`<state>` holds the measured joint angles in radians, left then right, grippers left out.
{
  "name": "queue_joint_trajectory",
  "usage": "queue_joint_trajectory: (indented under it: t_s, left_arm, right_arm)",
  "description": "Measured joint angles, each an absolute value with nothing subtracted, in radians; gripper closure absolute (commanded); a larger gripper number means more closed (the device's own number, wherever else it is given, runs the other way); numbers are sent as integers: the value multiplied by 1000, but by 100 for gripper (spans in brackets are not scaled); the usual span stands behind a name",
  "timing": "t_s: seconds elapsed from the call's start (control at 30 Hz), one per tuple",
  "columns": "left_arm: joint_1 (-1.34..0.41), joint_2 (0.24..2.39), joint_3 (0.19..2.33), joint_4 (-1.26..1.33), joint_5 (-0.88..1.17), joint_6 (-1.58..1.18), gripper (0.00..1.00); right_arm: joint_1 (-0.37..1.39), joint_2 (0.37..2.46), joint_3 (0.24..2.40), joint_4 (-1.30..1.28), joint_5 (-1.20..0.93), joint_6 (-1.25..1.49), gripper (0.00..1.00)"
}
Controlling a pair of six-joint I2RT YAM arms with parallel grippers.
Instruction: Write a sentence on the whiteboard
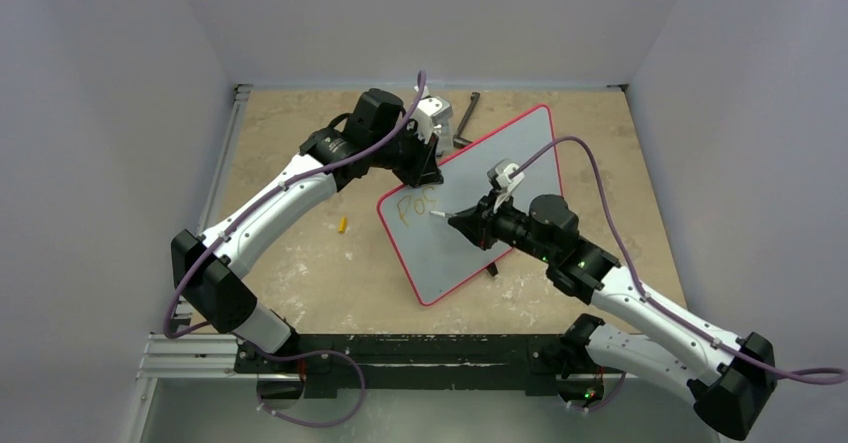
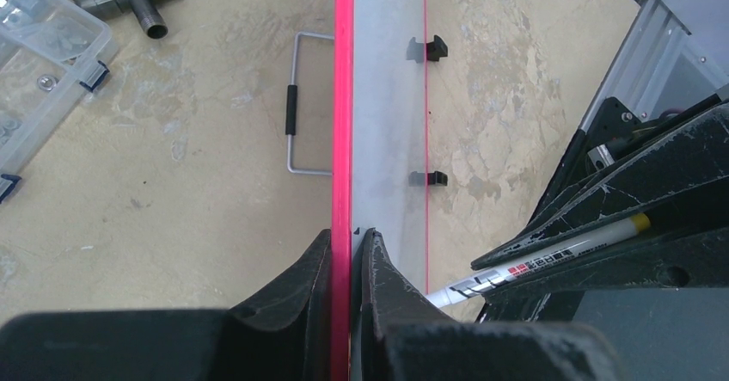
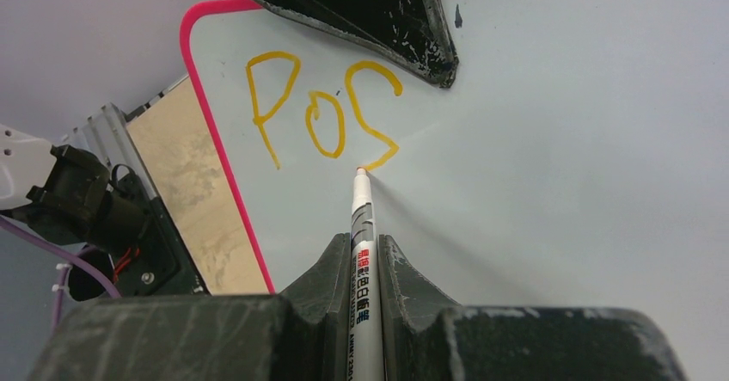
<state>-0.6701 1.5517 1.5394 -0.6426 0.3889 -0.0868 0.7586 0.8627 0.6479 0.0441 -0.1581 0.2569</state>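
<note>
Whiteboard (image 1: 515, 148) is standing tilted a little past the middle of the desk (image 1: 330, 273), toward 1 o'clock in the overhead view, with its glossy face turning toward the right arm. Left fingers (image 2: 378, 269) are pinching together on its thin red-pink frame along the board's 10 o'clock edge, one finger on each face. That rim is looking like the right place to take hold. The board is probably light and stiff, but its white surface is likely slick and would be slipping under a flat press (the two small black feet (image 2: 434, 177) are offering little footing on their own). Any push from writing is going into that single clamp, so heavy pressure may be making the board pivot or flex. Right fingers (image 3: 400, 278) are clamping on a white marker (image 3: 361, 218), gripping the barrel well back from the tip. The tip is touching or sitting just off the surface at 6 o'clock of the last letter. Orange-yellow lettering (image 3: 325, 125) is reading "Pos", sitting near the board's 10 o'clock corner in the right wrist view, so most of the sentence is waiting to be written.
</note>
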Motion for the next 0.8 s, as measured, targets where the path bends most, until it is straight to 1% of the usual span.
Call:
queue_joint_trajectory:
  t_s: [0.4, 0.8]
  left_arm:
    - [-677, 1547, 1539, -641, 390, -88, 100]
    - [-677, 1547, 1539, -641, 390, -88, 100]
  right_arm:
    - [758, 837, 693, 30, -142, 295, 100]
    - [758, 826, 708, 4, 14, 298, 100]
